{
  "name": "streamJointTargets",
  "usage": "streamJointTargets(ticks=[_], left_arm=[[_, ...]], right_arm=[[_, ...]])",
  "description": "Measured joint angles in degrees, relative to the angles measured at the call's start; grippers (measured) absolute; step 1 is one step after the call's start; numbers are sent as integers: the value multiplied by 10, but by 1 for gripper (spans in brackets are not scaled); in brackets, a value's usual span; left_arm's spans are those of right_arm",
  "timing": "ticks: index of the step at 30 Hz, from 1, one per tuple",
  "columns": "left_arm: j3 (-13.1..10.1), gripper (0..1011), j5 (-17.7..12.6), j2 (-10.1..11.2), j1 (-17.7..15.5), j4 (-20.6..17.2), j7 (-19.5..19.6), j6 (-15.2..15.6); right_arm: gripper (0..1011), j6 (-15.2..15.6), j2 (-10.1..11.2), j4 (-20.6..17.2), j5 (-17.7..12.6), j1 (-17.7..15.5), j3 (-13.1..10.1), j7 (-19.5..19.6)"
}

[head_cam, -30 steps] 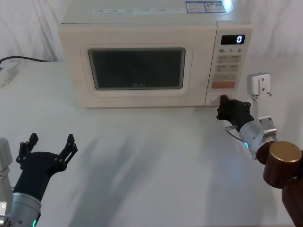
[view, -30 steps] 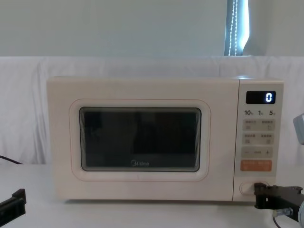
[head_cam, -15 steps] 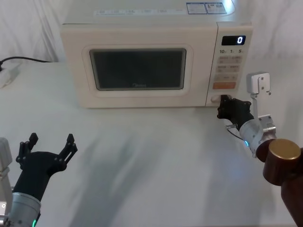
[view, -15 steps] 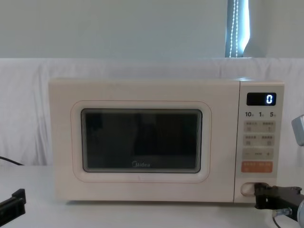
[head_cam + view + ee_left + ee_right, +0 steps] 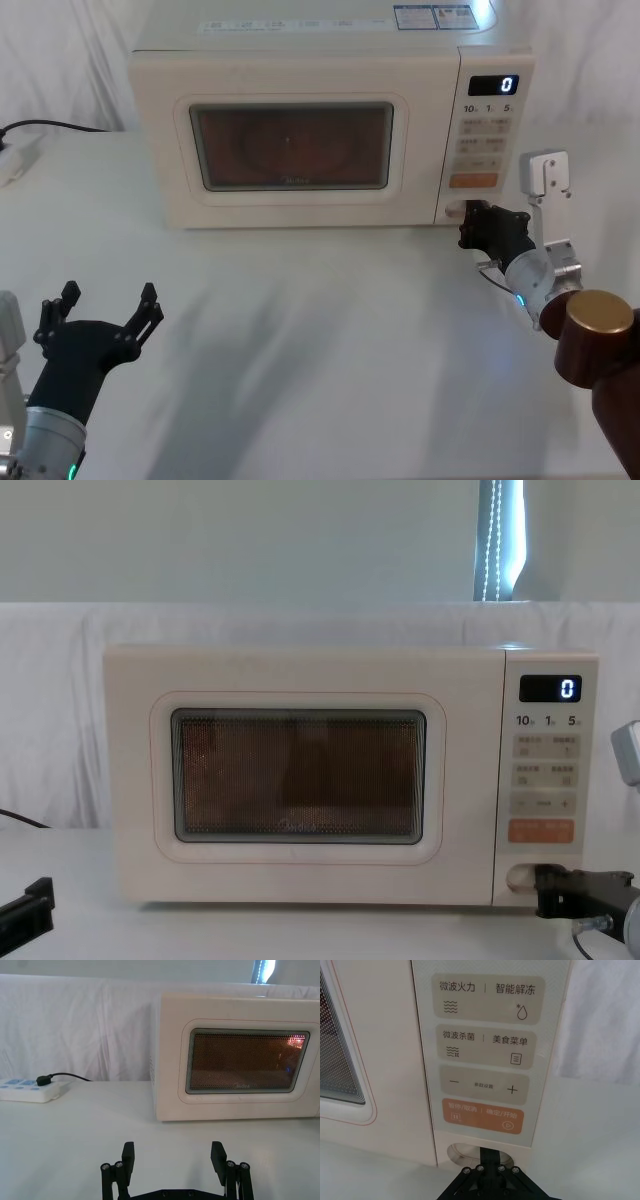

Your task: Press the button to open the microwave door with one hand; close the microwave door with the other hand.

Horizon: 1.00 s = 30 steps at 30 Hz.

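Note:
The cream microwave stands at the back of the table, its door [image 5: 290,150] [image 5: 300,780] [image 5: 245,1060] [image 5: 380,1060] flush with the front and its window glowing orange from inside. My right gripper [image 5: 467,218] [image 5: 545,890] [image 5: 492,1152] is shut, and its joined black tips press into the cream pill-shaped button [image 5: 455,210] [image 5: 518,877] [image 5: 462,1152] at the bottom of the control panel, covering the button's right half. Near the table's front left, my left gripper [image 5: 110,298] [image 5: 173,1160] is open with nothing in it, far from the door.
The control panel [image 5: 487,1055] has grey keys, an orange key [image 5: 540,830] and a display [image 5: 492,84] reading 0. A white power strip [image 5: 30,1091] with a black cable [image 5: 40,125] lies at the far left. White cloth covers the table and backdrop.
The microwave's window has gone from dark to lit orange. The right gripper has stayed at the button, and the left arm has not moved.

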<state>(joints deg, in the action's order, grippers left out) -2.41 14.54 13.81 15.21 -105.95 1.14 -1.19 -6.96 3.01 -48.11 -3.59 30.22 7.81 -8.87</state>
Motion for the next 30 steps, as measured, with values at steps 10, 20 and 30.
streamJointTargets(ticks=[10, 20, 30], left_arm=[[0, 1001, 0, 0, 0, 0, 0, 0], [0, 1001, 0, 0, 0, 0, 0, 0], [0, 1001, 0, 0, 0, 0, 0, 0]], right_arm=[[0, -3, -2, 15, 4, 11, -1, 1], [0, -5, -3, 20, 7, 14, -3, 2], [0, 16, -3, -44, 0, -31, -7, 3]])
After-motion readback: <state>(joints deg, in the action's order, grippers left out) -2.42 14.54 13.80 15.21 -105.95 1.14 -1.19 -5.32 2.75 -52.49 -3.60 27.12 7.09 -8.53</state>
